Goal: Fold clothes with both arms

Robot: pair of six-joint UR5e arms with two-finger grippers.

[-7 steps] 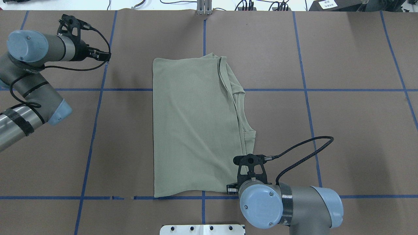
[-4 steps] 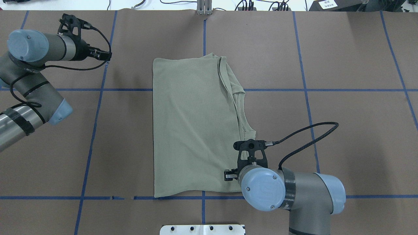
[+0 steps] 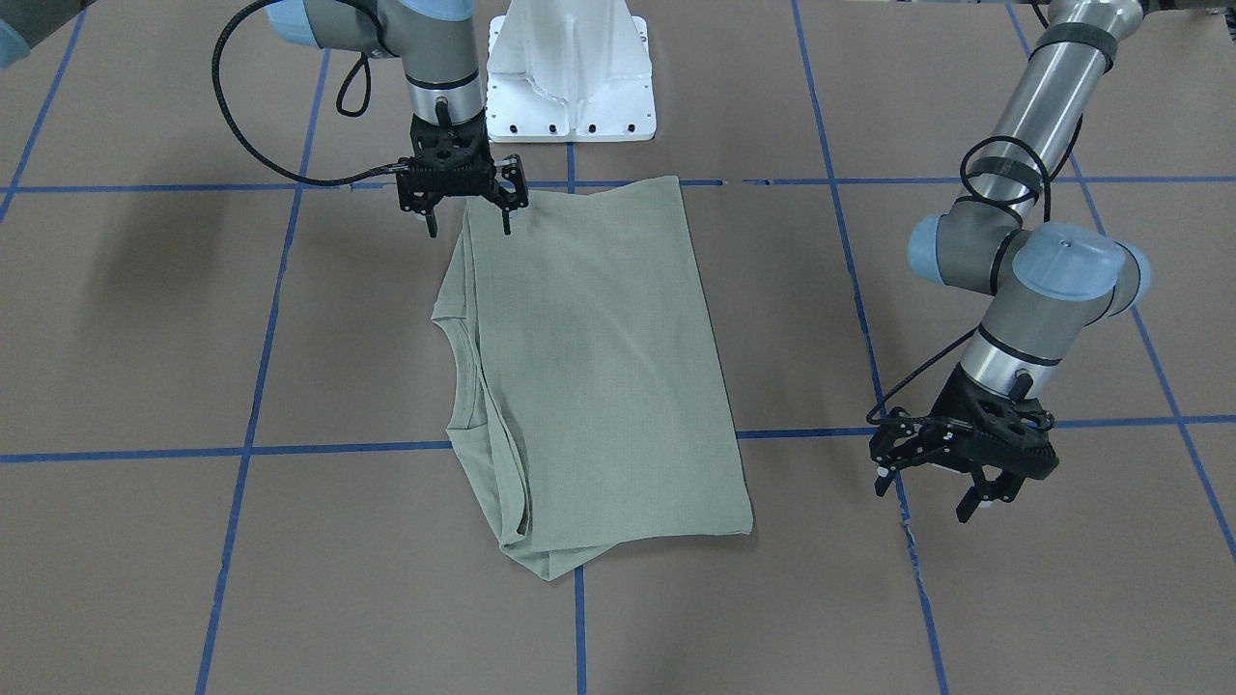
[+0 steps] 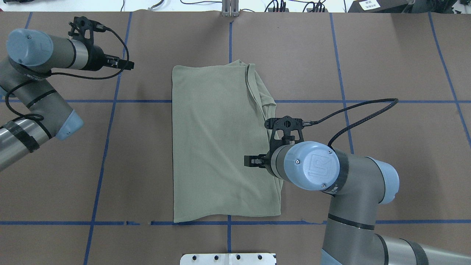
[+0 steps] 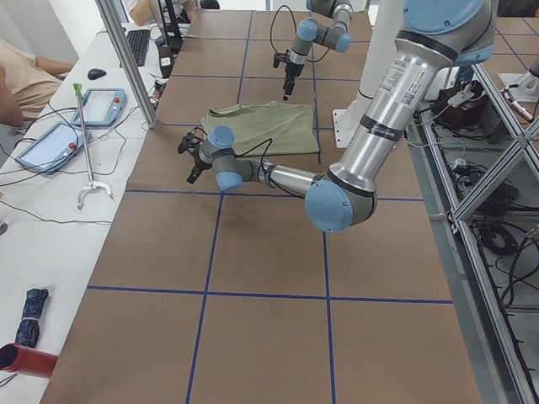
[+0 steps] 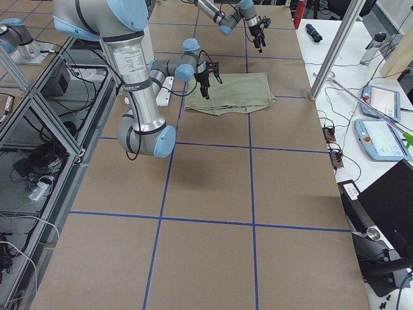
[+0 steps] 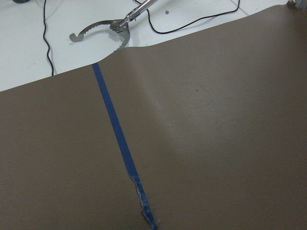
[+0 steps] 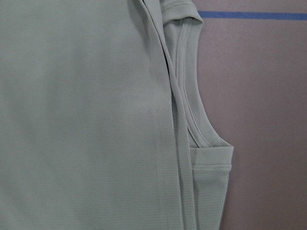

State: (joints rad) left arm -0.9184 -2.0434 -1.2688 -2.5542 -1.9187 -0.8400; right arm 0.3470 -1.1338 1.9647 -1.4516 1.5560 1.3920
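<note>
The sage-green shirt (image 3: 599,367) lies folded into a long rectangle in the middle of the table (image 4: 217,143). Its neckline and folded layers run along the edge on my right arm's side (image 8: 192,120). My right gripper (image 3: 468,224) is open and empty. It hovers above that edge of the shirt; in the overhead view its wrist (image 4: 309,165) hides most of it. My left gripper (image 3: 924,500) is open and empty. It hangs over bare brown paper well off the shirt's other side, near its far corner (image 4: 128,65).
The table is covered in brown paper with a grid of blue tape lines (image 4: 342,101). The white pedestal base (image 3: 570,72) stands at the robot's edge. A metal grabber tool (image 7: 103,28) lies beyond the paper's far edge. Tablets (image 5: 50,143) and an operator are at the side table.
My right arm has moved away from the robot along the shirt's edge, from the hem corner toward the neckline. My left gripper has shifted slightly toward the shirt. The shirt has not moved.
</note>
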